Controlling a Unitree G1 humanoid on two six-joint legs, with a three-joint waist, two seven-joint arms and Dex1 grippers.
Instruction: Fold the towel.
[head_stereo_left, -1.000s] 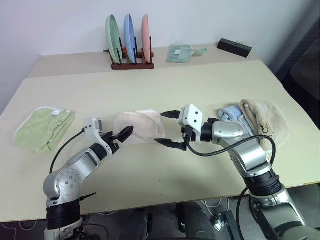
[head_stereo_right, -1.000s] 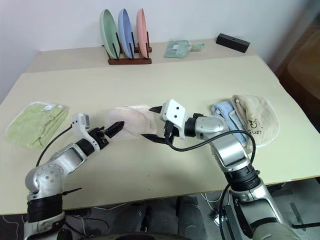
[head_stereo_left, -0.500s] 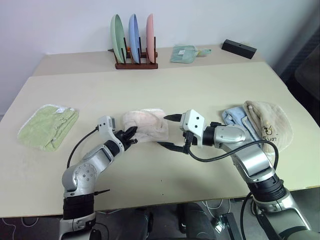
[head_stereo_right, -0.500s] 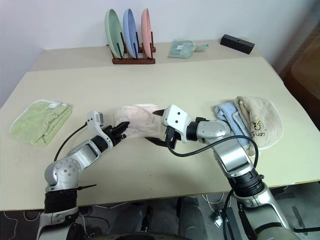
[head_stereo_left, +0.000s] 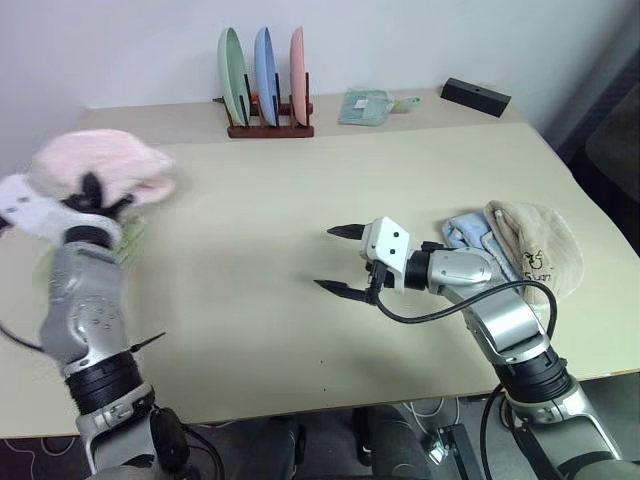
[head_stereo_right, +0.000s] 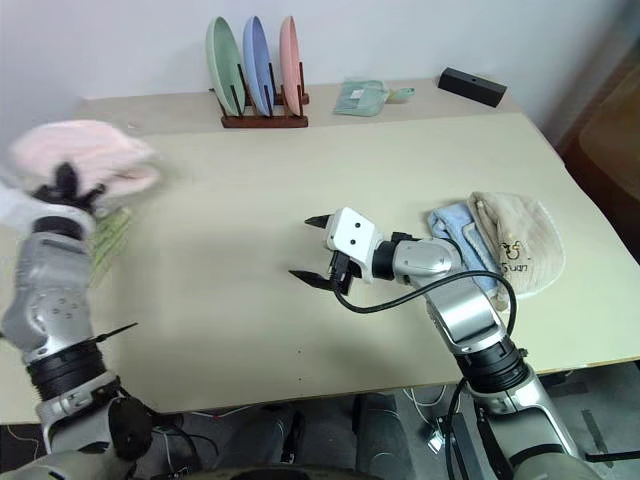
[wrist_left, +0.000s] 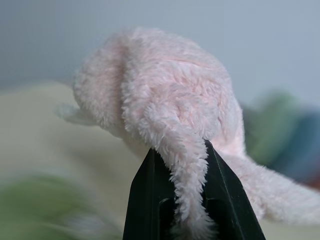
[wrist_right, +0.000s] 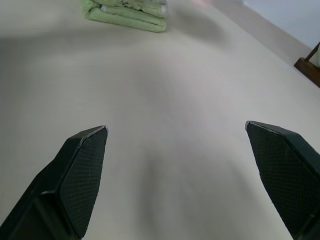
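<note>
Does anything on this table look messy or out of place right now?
Yes. The pink towel is not on the table: it hangs bunched in a lump from the left gripper, up at the far left, over the green cloth. By the right arm, a blue cloth and a beige towel lie heaped together.

- A beige worktop (head_stereo_left: 300, 200) is seen, its middle bare.
- At the far edge: a wooden rack of three plates (head_stereo_left: 265, 92), a small green dustpan (head_stereo_left: 362, 106), a black block (head_stereo_left: 475, 96).
- Right side: a blue cloth (head_stereo_left: 466, 232) touching a beige towel (head_stereo_left: 535, 245).
- Left side: a folded green cloth (wrist_right: 127, 10).
</note>
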